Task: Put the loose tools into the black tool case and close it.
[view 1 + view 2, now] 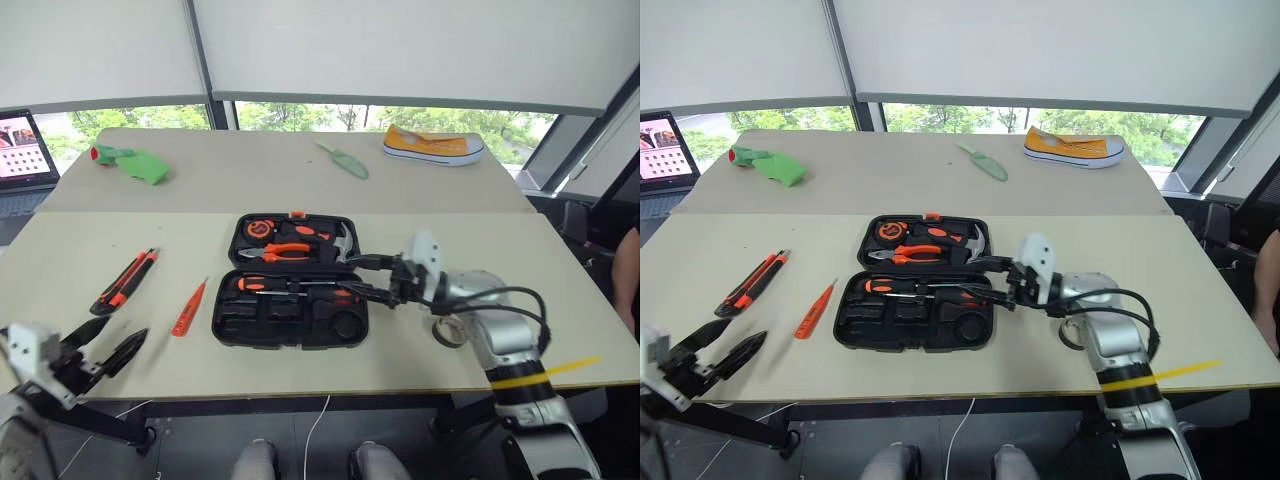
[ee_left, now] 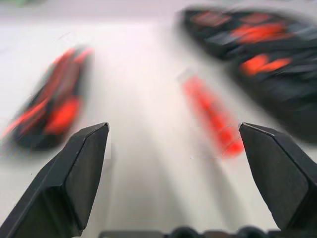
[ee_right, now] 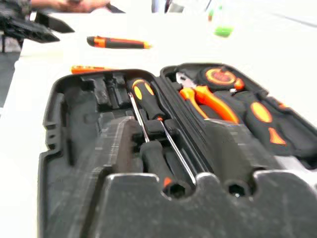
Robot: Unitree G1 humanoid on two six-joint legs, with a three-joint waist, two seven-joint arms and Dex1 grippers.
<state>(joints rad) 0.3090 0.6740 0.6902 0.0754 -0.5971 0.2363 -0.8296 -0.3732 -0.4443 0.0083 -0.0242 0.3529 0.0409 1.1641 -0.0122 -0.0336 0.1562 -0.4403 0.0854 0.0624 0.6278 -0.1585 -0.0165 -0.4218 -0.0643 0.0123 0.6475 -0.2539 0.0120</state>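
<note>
The black tool case (image 1: pixel 232 322) lies open in the middle of the table. Two orange-black-handled screwdrivers (image 1: pixel 290 287) lie in its near half. My right gripper (image 1: pixel 353 277) hovers at the case's right edge, pointing left, open and empty. The orange-and-black utility knife (image 1: pixel 125 280) and the small orange tester screwdriver (image 1: pixel 188 307) lie loose on the table left of the case. My left gripper (image 1: pixel 125 330) is open and empty at the table's front left corner, short of both. The grey-brown tape roll (image 1: pixel 447 335) lies to the right of the case, partly hidden by my right arm.
The case's far half holds orange pliers (image 1: pixel 285 252), a tape measure (image 1: pixel 257 229) and a hammer. On the far table lie a green trowel (image 1: pixel 342 160), a yellow shoe (image 1: pixel 433 146) and a green object (image 1: pixel 135 163). A laptop (image 1: pixel 22 150) stands far left.
</note>
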